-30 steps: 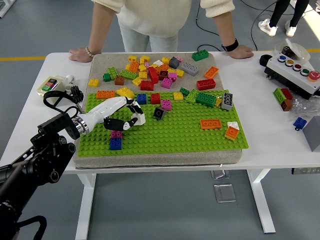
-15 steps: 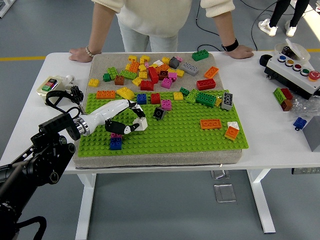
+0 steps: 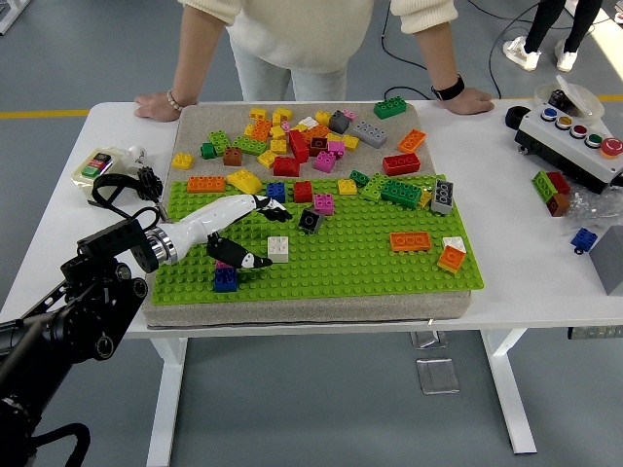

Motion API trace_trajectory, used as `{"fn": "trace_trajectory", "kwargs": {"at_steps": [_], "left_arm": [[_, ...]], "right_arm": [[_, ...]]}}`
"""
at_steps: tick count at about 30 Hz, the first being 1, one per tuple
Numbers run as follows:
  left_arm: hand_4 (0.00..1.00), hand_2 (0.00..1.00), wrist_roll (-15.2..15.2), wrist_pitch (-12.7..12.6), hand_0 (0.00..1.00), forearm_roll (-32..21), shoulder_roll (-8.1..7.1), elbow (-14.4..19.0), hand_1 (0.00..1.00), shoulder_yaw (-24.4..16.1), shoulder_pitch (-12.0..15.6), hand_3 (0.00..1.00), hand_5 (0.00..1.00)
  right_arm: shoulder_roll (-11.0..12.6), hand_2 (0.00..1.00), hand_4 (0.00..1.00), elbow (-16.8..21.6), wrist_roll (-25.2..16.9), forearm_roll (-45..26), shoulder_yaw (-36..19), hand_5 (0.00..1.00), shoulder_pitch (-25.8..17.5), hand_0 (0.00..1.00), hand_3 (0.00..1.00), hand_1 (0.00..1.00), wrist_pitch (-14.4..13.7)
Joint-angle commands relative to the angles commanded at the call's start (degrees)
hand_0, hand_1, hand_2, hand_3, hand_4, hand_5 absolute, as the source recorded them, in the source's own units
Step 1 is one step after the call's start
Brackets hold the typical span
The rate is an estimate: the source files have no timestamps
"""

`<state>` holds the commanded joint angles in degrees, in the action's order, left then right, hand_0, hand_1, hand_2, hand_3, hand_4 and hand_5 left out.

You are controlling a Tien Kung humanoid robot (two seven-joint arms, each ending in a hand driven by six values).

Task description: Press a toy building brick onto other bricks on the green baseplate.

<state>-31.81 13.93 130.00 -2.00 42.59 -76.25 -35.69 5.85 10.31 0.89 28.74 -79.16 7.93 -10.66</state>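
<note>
The green baseplate (image 3: 370,263) lies on a grey mat. A white brick (image 3: 278,249) stands on it left of centre, free of any hand. My left hand (image 3: 259,233), white with black fingertips, reaches in from the left just beside that brick; its fingers are spread open and hold nothing, with the thumb (image 3: 249,261) low and the other fingers (image 3: 275,207) higher. Under the hand a magenta brick sits just behind a blue brick (image 3: 226,280). My right arm is out of the picture.
Several loose bricks (image 3: 292,136) lie on the mat behind the plate. A black brick (image 3: 310,221) and orange bricks (image 3: 410,240) stand on the plate. A person's hands (image 3: 156,105) (image 3: 469,100) rest on the far edge. A button box (image 3: 574,136) stands at right.
My left hand was curled around the white brick; it has set it on the plate and opened.
</note>
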Motion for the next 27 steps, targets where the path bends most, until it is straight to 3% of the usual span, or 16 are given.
{"fn": "trace_trajectory", "kwargs": {"at_steps": [14,15,20,21,27], "left_arm": [[0.919,0.752,0.0,-2.4,0.853,0.0,1.11,-5.1,0.768,0.4,-1.5,0.777,0.056],[0.884,0.721,0.0,-2.6,0.838,0.0,1.16,-5.4,0.752,0.3,-1.7,0.714,0.062],[0.884,0.721,0.0,-3.0,0.838,0.0,1.32,-6.1,0.752,0.2,-1.9,0.714,0.062],[0.793,0.666,0.1,-3.0,0.824,0.0,1.35,-6.2,0.740,0.2,-1.9,0.646,0.027],[0.769,0.649,0.2,-3.1,0.812,0.0,1.48,-6.5,0.731,0.3,-1.8,0.632,0.014]], "right_arm": [[0.0,0.705,0.917,0.0,-0.2,-0.3,0.0,0.498,0.2,0.733,0.591,0.655,-0.1],[0.0,0.706,0.917,0.0,-0.2,-0.3,0.0,0.498,0.2,0.733,0.591,0.656,-0.1],[0.1,0.706,0.917,0.0,-0.2,-0.3,0.0,0.498,0.2,0.733,0.591,0.656,-0.2],[0.1,0.706,0.917,0.0,-0.2,-0.2,0.0,0.498,0.3,0.733,0.591,0.655,-0.2],[0.1,0.706,0.917,0.0,-0.2,-0.3,0.0,0.498,0.2,0.732,0.591,0.656,-0.1]]}}
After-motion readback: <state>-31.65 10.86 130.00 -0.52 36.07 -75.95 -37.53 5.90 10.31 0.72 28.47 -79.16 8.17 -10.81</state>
